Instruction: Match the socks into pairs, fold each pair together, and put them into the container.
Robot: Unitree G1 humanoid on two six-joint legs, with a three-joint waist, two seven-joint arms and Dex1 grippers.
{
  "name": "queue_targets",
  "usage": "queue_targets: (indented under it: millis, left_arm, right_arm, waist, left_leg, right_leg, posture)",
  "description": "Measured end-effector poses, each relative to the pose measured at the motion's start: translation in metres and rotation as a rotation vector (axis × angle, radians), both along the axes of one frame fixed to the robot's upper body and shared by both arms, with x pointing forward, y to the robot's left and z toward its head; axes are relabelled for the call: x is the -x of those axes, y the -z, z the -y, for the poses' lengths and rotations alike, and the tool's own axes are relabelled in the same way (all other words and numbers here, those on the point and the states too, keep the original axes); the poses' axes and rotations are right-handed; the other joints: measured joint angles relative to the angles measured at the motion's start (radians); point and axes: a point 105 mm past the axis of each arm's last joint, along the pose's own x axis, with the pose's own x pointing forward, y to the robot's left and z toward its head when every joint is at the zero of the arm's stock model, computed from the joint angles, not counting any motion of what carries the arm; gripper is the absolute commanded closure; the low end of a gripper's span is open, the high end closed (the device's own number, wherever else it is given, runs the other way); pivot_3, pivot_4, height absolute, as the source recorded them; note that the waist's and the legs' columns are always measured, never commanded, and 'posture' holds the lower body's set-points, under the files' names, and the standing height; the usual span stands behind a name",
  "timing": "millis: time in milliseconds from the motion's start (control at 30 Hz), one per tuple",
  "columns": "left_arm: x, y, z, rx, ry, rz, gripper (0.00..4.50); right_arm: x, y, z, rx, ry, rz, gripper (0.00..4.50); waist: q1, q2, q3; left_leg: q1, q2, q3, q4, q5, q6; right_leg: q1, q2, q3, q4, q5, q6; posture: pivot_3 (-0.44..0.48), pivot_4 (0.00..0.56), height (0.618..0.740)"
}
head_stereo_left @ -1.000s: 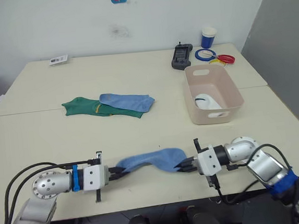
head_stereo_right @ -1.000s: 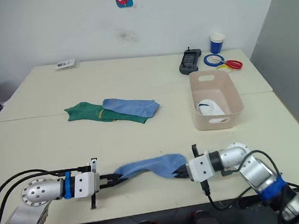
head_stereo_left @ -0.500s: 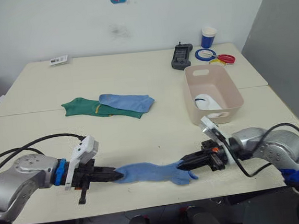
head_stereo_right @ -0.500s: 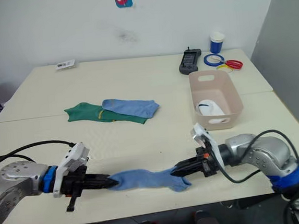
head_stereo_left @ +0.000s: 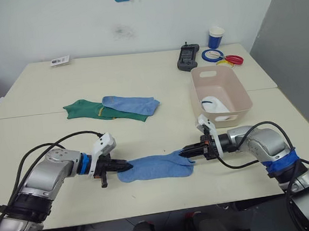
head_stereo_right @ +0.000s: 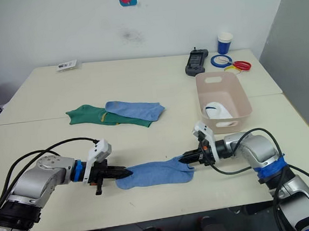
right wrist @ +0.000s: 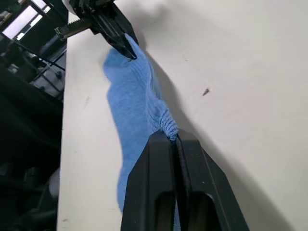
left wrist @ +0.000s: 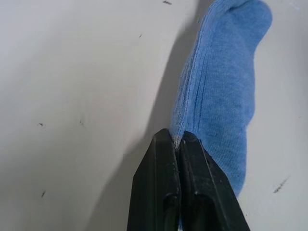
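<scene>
So far, only the white pair (head_stereo_left: pixel 214 104) is seen inside the container (head_stereo_left: pixel 234 90), which stands on the right side of the table (head_stereo_left: pixel 139 68), beyond the right arm. That part of the job is judged done, though how neatly the white socks are folded cannot be told from here.

One light blue sock (head_stereo_left: pixel 156 166) is laid flat near the front edge of the table, stretched between the two arms. Its left end is pinched by the left gripper (head_stereo_left: pixel 125 164), whose fingers are pressed together on the fabric, as the left wrist view confirms. Its right end is clamped in the same way by the right gripper (head_stereo_left: pixel 184 153), the cuff being bunched between the closed fingers.

The second light blue sock (head_stereo_left: pixel 132 103) is found farther back and to the left, resting partly on top of the dark green socks (head_stereo_left: pixel 92 110). The green ones are overlapped so closely that two separate socks cannot be told apart for certain.

By this showing, roughly a third of the work is judged complete. The blue pair is not yet matched, since its two socks lie well apart; the held sock must be brought to its partner, or the partner fetched, before any fold is made. The green pair is untouched and must be folded and placed as well. A cup (head_stereo_left: pixel 216 36), tape rolls (head_stereo_left: pixel 212 56) and a dark handset (head_stereo_left: pixel 187 57) are seen at the far right corner, clear of the work.
</scene>
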Motion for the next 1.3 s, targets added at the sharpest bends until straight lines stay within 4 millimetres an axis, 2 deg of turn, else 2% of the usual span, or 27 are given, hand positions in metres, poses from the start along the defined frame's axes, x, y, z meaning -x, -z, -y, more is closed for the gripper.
queue_targets:
  millis: [167,200,300,367,533,633,800,900,1067,1133,1300]
  left_arm:
    - [-0.007,-0.003,-0.003,0.024,-0.032,0.040,2.02]
    - [-0.011,-0.005,-0.008,0.022,-0.069,0.059,1.76]
    - [-0.010,-0.007,-0.031,0.031,-0.187,0.081,1.76]
    - [-0.006,-0.006,-0.039,0.041,-0.229,0.080,1.76]
    - [0.022,-0.002,-0.040,0.110,-0.317,0.010,1.76]
    - [0.030,-0.003,-0.031,0.178,-0.365,-0.040,1.76]
    - [0.040,0.004,-0.022,0.190,-0.395,-0.065,1.76]
    - [0.039,0.006,-0.019,0.194,-0.412,-0.055,2.35]
    - [0.040,0.010,-0.019,0.188,-0.430,-0.065,3.97]
    - [0.042,0.012,-0.020,0.185,-0.432,-0.077,4.47]
    - [0.043,0.012,-0.021,0.181,-0.431,-0.081,4.47]
  right_arm:
    - [-0.012,-0.006,0.010,-0.014,0.076,0.042,1.66]
    - [-0.013,-0.007,0.016,-0.018,0.100,0.051,1.65]
    - [-0.007,-0.007,0.038,0.001,0.152,0.056,1.65]
    - [-0.003,-0.006,0.044,0.008,0.172,0.048,1.65]
    - [0.020,0.004,0.043,-0.022,0.192,-0.030,1.65]
    - [0.026,0.009,0.035,-0.033,0.201,-0.062,1.65]
    - [0.027,0.017,0.023,-0.057,0.234,-0.108,1.65]
    - [0.027,0.018,0.018,-0.069,0.244,-0.126,1.65]
    - [0.024,0.019,0.019,-0.064,0.259,-0.116,1.65]
    - [0.022,0.019,0.022,-0.053,0.270,-0.102,1.65]
    - [0.015,0.017,0.035,-0.023,0.307,-0.063,1.65]
  waist:
    - [0.000,0.000,0.000]
    - [0.000,0.000,0.000]
    - [-0.002,0.000,0.000]
    - [-0.006,0.000,0.000]
    - [-0.005,0.000,0.000]
    - [-0.003,0.000,0.000]
    - [-0.004,0.000,0.000]
    - [-0.003,0.000,-0.001]
    - [-0.003,0.000,-0.001]
    - [-0.003,0.000,-0.001]
    - [-0.003,0.000,-0.001]
  left_leg:
    - [0.000,0.000,0.000,0.001,0.000,0.000]
    - [0.000,0.000,0.000,0.001,0.000,0.000]
    - [0.000,0.000,0.000,0.000,0.000,0.000]
    - [0.000,0.001,0.001,0.000,0.000,0.000]
    - [0.001,0.002,0.000,-0.001,0.000,0.000]
    - [0.002,0.002,-0.001,-0.001,0.000,0.000]
    - [0.003,0.000,0.000,-0.001,0.000,0.000]
    - [0.003,0.000,0.000,-0.001,0.000,0.000]
    - [0.003,0.000,0.000,-0.001,0.000,0.000]
    - [0.003,0.000,-0.001,-0.001,0.000,0.000]
    - [0.003,0.000,0.000,-0.001,0.000,0.000]
  right_leg:
    - [0.000,0.000,0.000,0.001,0.001,0.001]
    - [0.000,0.000,0.000,0.001,0.001,0.001]
    - [0.000,-0.002,0.001,0.000,0.001,0.001]
    - [0.000,-0.003,0.001,0.000,0.001,0.001]
    - [0.000,-0.003,0.001,0.000,0.001,0.001]
    - [0.001,-0.004,0.000,0.001,0.002,0.001]
    - [0.003,-0.004,0.001,0.000,0.002,0.001]
    - [0.003,-0.004,0.001,-0.001,0.002,0.001]
    - [0.003,-0.004,0.001,-0.001,0.002,0.001]
    - [0.003,-0.003,0.001,-0.001,0.002,0.001]
    - [0.003,-0.003,0.001,-0.001,0.002,0.001]
  posture:
    - [0.000,0.150,0.740]
    - [0.000,0.150,0.740]
    - [0.000,0.150,0.740]
    - [0.000,0.150,0.740]
    - [0.000,0.150,0.740]
    - [0.000,0.150,0.740]
    - [0.000,0.150,0.740]
    - [0.000,0.150,0.740]
    - [0.000,0.150,0.740]
    - [0.000,0.150,0.740]
    - [0.000,0.150,0.740]
